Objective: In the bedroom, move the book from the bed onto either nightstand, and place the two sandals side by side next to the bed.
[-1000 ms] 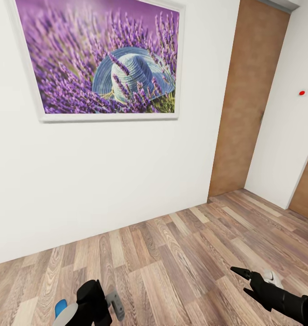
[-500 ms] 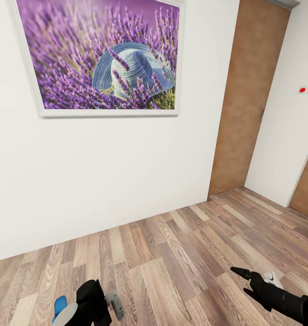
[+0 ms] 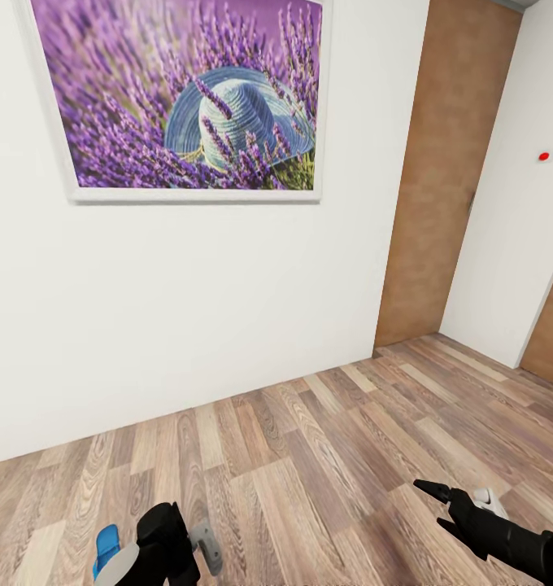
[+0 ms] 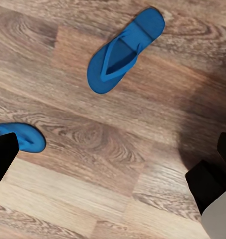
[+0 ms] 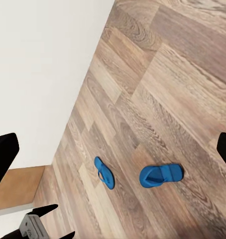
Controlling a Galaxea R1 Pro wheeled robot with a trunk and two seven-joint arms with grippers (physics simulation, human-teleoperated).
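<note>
Two bright blue flat flip-flops [image 4: 123, 51] [image 4: 23, 138] lie apart on the wood-plank floor [image 4: 113, 149]. We judge them light and floppy, best pinched at the sole's edge; our left claw [image 4: 113, 164] and right claw [image 5: 113, 149] hang spread, empty.

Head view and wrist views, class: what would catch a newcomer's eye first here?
The big framed lavender picture with a blue straw hat, high on the white wall, draws the eye first. Next come the two bright blue sandals lying apart at different angles on the wood-plank floor. A brown door stands right of the picture.
</note>
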